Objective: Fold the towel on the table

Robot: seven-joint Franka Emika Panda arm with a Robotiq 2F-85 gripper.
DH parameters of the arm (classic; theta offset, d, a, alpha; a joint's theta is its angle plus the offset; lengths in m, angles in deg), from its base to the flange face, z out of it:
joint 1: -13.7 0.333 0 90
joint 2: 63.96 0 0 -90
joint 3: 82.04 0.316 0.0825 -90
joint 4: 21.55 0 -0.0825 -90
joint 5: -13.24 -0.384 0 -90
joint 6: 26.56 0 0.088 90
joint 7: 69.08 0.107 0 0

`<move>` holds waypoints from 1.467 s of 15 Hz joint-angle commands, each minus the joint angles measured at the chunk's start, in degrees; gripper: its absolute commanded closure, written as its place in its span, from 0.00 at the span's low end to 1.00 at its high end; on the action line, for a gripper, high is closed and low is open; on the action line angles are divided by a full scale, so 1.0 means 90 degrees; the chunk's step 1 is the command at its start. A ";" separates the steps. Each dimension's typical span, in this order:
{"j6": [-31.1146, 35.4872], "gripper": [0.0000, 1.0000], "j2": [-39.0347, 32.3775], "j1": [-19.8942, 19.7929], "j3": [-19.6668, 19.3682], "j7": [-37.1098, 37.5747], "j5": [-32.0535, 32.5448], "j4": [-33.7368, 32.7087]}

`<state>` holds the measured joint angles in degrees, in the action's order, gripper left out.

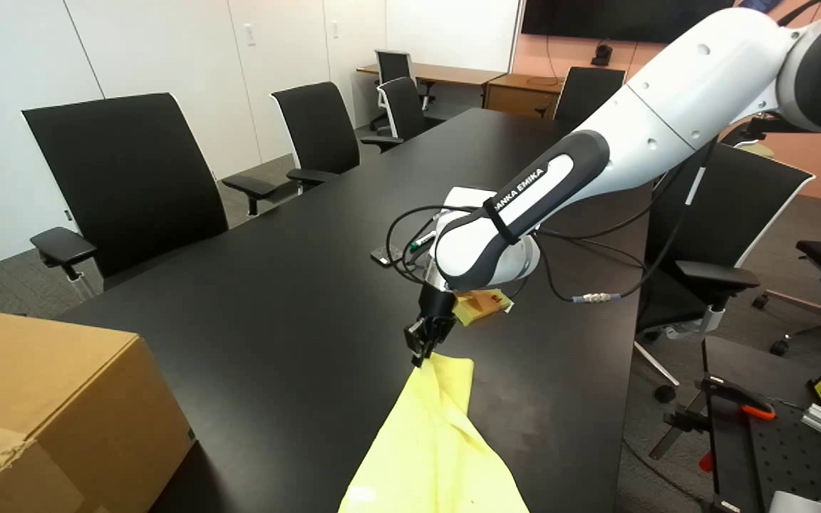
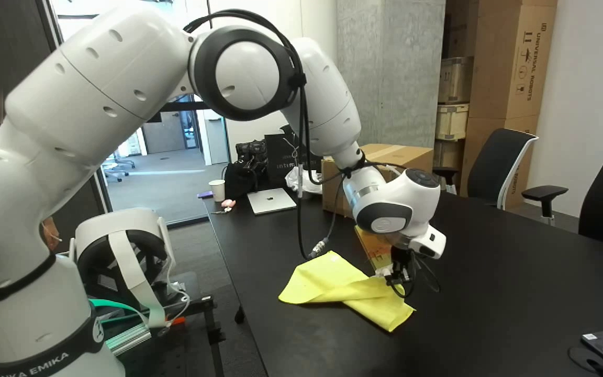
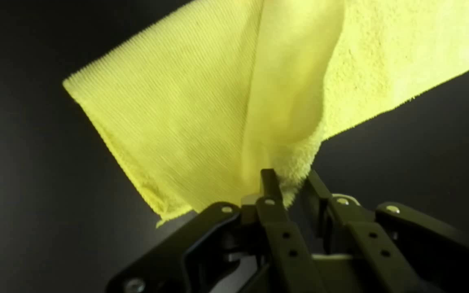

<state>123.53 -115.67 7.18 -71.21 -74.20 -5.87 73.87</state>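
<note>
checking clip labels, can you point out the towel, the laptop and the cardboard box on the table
Towel (image 2: pixel 347 291), in an exterior view: on its creased middle
Laptop (image 2: pixel 271 201), in an exterior view: on its lid
Cardboard box (image 1: pixel 115 427), in an exterior view: on its side face

The gripper (image 2: pixel 397 281) touches the creased yellow towel (image 2: pixel 327 277) on the black table (image 2: pixel 490 298).

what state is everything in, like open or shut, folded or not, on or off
Towel: rumpled, gathered into a ridge, not neatly folded.
Pincer: closed on a gathered bit of the towel.
Cardboard box: on the table, top looks shut.
Laptop: lid shut.
Cup: upright, contents not visible.
Wall screen: dark.
</note>
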 commanded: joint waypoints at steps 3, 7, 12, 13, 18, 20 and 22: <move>0.0182 0.33 0.0144 0.0050 -0.0059 0.0437 -0.0058 -0.0396; 0.0030 0.02 0.0434 0.0121 -0.0133 0.0602 0.0023 0.0114; -0.0291 0.00 0.0878 0.0179 -0.0005 0.0430 0.0024 0.1429; -0.0255 0.00 0.0947 0.0301 -0.0058 0.0481 0.0086 0.1684; -0.0348 0.00 0.0969 0.0531 0.0182 0.0257 0.0120 0.2428; -0.0266 0.00 0.0944 0.0661 0.0261 0.0168 0.0170 0.2610; -0.0218 0.00 0.0877 0.0816 0.0273 0.0130 0.0273 0.2706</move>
<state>121.05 -109.27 13.22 -69.09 -71.95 -4.99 95.42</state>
